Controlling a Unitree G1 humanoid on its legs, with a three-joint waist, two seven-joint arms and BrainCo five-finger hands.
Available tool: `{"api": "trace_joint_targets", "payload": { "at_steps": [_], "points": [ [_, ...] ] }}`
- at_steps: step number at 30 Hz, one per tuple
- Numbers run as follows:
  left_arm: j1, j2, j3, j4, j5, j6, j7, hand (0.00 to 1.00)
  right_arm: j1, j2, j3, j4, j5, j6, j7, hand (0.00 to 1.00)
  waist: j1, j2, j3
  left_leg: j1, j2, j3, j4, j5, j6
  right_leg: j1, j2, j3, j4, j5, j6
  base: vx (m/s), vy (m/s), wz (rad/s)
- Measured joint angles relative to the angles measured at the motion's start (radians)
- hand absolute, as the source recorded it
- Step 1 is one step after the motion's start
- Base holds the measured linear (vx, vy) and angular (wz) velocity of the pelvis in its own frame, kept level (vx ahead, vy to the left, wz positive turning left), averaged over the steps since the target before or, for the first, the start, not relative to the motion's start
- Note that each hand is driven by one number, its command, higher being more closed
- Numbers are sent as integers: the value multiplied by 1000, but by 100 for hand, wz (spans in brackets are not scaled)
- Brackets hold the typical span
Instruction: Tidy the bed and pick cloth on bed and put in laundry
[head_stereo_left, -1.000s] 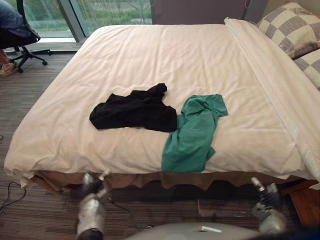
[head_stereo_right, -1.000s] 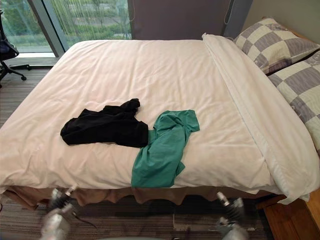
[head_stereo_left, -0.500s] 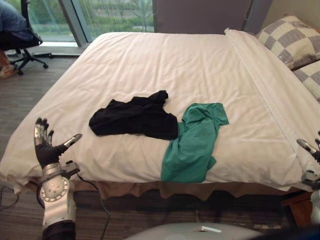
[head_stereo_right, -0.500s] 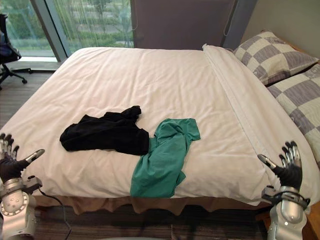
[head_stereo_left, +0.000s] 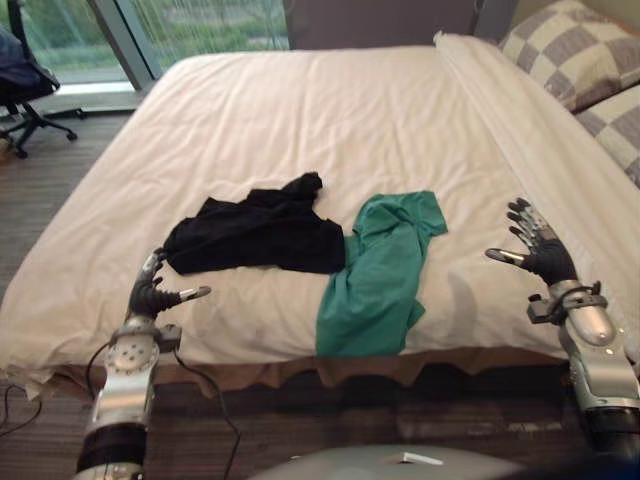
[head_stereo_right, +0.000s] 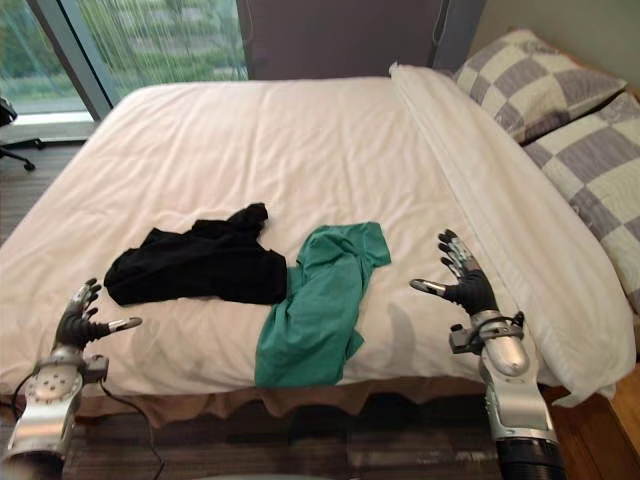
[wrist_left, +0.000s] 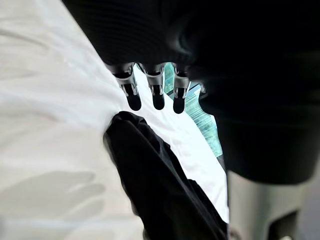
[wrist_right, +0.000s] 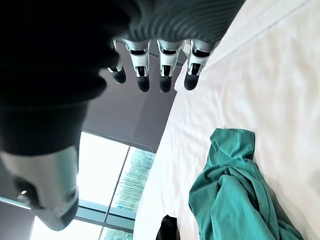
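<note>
Your wide bed (head_stereo_left: 300, 110) under its cream-white duvet has kept its load over the last second: 2 grey-and-white checked pillows (head_stereo_left: 560, 50) at 1 o'clock, and 2 cloths near the foot edge. 1 crumpled black cloth garment (head_stereo_left: 255, 235) lies there, and 1 crumpled green cloth garment (head_stereo_left: 380, 270) touches it at its 3 o'clock, trailing to the edge. What has changed is your 2 hands: from low below the mattress they have risen and come in over the near edge. The left hand (head_stereo_left: 150, 295) is near the black cloth garment at its 7 o'clock, and the right hand (head_stereo_left: 540, 255) stands apart at 3 o'clock of the green cloth garment. Both have their fingers spread straight and hold nothing. I judge the reach for a first pick has begun, with nothing lifted yet.
</note>
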Motion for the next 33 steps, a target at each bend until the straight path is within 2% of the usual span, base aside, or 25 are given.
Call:
{"api": "trace_joint_targets", "payload": {
  "at_steps": [4, 9, 11, 14, 17, 25, 31, 33],
  "points": [
    [-201, 53, -43, 6, 1, 45, 48, 0, -100, 0, 31, -48, 1, 31, -25, 0, -14, 1, 79, -82, -3, 9, -1, 35, 17, -89, 1, 17, -2, 46, -4, -121, -3, -6],
    [-290, 63, -59, -16, 52, 100, 89, 0, -111, 0, 39, -127, 2, 43, -16, 0, -28, 16, 107, -93, 0, 34, -1, 41, 18, -113, 3, 39, 1, 56, -6, -24, -1, -13],
    [-320, 77, -65, -68, 92, 122, 92, 0, -105, 0, 40, -173, 2, 44, 8, 0, -43, 27, 125, -97, 1, 40, -1, 41, 17, -124, 3, 42, 12, 56, -6, 0, -7, -8],
    [-393, 98, -73, -92, 123, 146, 110, 0, -79, 0, 49, -225, 2, 44, 31, 0, -45, 40, 149, -103, 7, 62, -1, 44, 17, -147, 3, 51, 30, 55, -7, -19, -8, -11],
    [-438, 131, -103, -119, 151, 174, 109, 0, -71, 0, 68, -267, 2, 44, 42, 0, -50, 46, 167, -130, 5, 68, 1, 51, 19, -184, 1, 58, 50, 55, -7, -25, -7, -7],
    [-485, 130, -180, -140, 160, 301, 79, 0, -68, 0, 109, -357, 2, 42, 61, 0, -70, 42, 235, -220, 8, 89, 21, 69, 20, -318, -2, 70, 138, 44, -16, -19, -8, -4],
    [-513, 126, -184, -135, 160, 392, 79, 0, -60, 0, 111, -415, 2, 41, 57, 0, -74, 39, 296, -310, 19, 88, 72, 71, 21, -413, -5, 70, 193, 41, -20, -41, -44, 3],
    [-520, 121, -184, -127, 160, 409, 80, 0, -59, -1, 111, -428, 2, 41, 57, 0, -75, 39, 309, -326, 20, 88, 81, 71, 21, -433, -6, 70, 207, 39, -23, -42, -43, 4]
  ]
}}
